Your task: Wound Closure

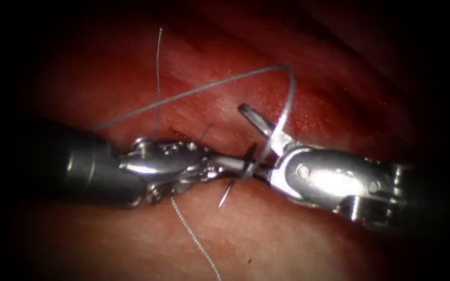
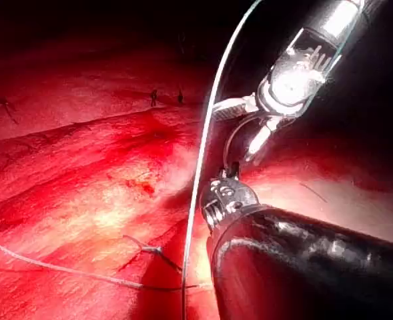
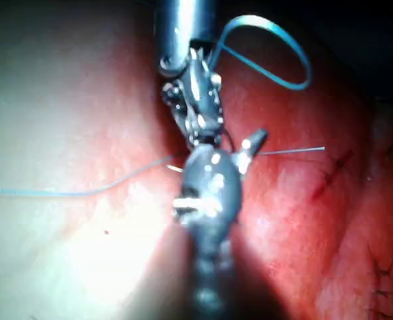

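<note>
Steel tools meet tip to tip over the tissue (image 1: 298, 244).
Left tool (image 1: 235, 165) grips the needle (image 1: 282, 112) near its pointed end; right tool (image 1: 259, 138) gapes open beside it, holding nothing; thread (image 1: 194, 91) arcs above.

Red, glistening tissue (image 1: 298, 239); pale grey thread (image 1: 199, 89); shiny silver tools (image 1: 246, 167) on dark shafts (image 1: 79, 169).

The left gripper (image 1: 246, 167) and the right gripper (image 1: 259, 151) meet tip to tip over the tissue (image 1: 298, 244). The right one is wide open. The thread (image 1: 194, 91) loops above them. The left one holds the needle (image 1: 227, 194)
</note>
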Available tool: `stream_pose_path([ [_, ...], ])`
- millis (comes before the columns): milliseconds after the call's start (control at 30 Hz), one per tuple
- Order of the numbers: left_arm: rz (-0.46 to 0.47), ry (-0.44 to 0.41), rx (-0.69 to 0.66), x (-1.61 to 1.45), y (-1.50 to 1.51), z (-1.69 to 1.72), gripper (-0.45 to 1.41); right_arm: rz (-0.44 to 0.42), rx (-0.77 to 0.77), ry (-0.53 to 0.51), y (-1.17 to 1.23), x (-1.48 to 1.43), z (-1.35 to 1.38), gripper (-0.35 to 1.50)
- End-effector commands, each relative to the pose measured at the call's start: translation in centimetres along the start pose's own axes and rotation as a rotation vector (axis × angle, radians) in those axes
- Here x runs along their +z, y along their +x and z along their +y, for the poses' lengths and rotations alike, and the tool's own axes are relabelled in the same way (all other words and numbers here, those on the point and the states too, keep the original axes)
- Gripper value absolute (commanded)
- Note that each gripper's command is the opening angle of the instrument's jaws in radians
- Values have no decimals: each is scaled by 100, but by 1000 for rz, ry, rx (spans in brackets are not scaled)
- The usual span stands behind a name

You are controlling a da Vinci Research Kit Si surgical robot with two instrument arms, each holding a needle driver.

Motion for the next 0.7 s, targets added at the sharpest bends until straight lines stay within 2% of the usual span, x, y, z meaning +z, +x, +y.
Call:
stream_pose_path([
  [33, -1, 0, -1, 5, -4, -1, -45, 8, -32, 4, 0, 9, -4, 59],
  [200, 0, 1, -5, 0, -3, 2, -45, 12, -115, 6, -3, 1, 1, 19],
  [267, -6, -12, -6, 0, -3, 3, -45, 9, -121, 3, -4, -1, 5, 11],
  [433, -18, -47, -7, 0, -4, 7, -45, 10, -128, 5, -8, -5, 8, 2],
  [567, -18, -47, -7, 1, -4, 8, -45, 10, -127, 6, -6, -6, 7, -18],
  [700, -19, -48, -6, 0, -4, 6, -45, 5, -126, 5, -3, -6, 5, -18],
])
